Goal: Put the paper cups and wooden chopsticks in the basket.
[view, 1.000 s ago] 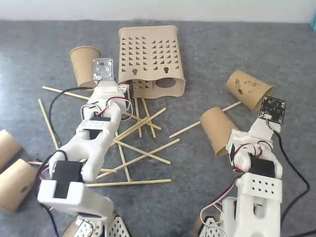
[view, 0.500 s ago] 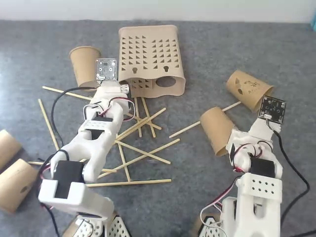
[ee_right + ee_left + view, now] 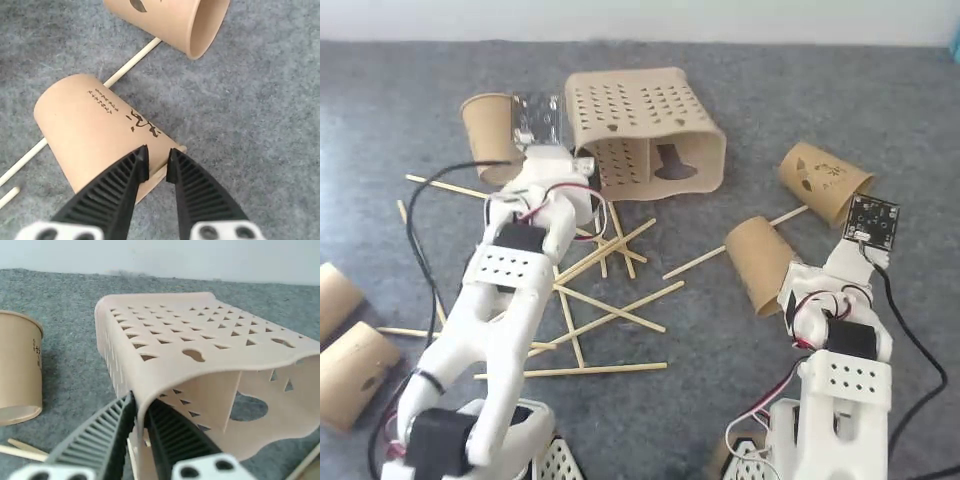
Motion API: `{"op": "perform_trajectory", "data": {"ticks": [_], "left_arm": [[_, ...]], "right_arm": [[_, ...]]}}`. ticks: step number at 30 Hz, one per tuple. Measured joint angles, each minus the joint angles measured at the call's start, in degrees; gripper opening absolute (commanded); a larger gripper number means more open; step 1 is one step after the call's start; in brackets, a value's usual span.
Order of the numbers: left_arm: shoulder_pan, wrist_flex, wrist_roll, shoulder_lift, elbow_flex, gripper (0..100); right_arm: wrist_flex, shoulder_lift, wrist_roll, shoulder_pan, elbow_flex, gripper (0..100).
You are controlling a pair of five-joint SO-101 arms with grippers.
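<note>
Beige plastic basket [image 3: 645, 125] just got tipped up and swung round by the left gripper [image 3: 140, 407], pinched tight on its rim, so it's getting righted; right gripper [image 3: 158, 155] stays part open over a paper cup [image 3: 100, 130], chopsticks [image 3: 610, 315] still scattered nearby

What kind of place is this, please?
Probably a robot practice bench: the left arm and right arm stand at a grey table with scattered paper cups, wooden chopsticks and a basket.
</note>
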Motion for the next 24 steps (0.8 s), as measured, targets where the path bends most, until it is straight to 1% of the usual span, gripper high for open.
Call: {"op": "perform_trajectory", "data": {"ticks": [2, 5, 15, 21, 24], "left_arm": [[0.8, 5.8, 0.9, 0.0, -5.0, 1], [1.5, 12.3, 2.5, 1.6, -12.5, 1], [1.5, 25.1, 7.5, 19.1, -36.6, 1], [1.6, 33.0, 9.8, 32.3, -54.9, 1], [1.6, 38.9, 9.8, 38.1, -64.4, 1]], "right_arm": [[0.0, 0.0, 0.0, 0.0, 0.0, 7.7], [0.0, 0.0, 0.0, 0.0, 0.0, 7.7], [0.0, 0.0, 0.0, 0.0, 0.4, 7.7], [0.0, 0.0, 0.0, -1.2, 0.7, 7.7], [0.0, 0.0, 0.0, -1.2, 0.7, 7.7]]}}
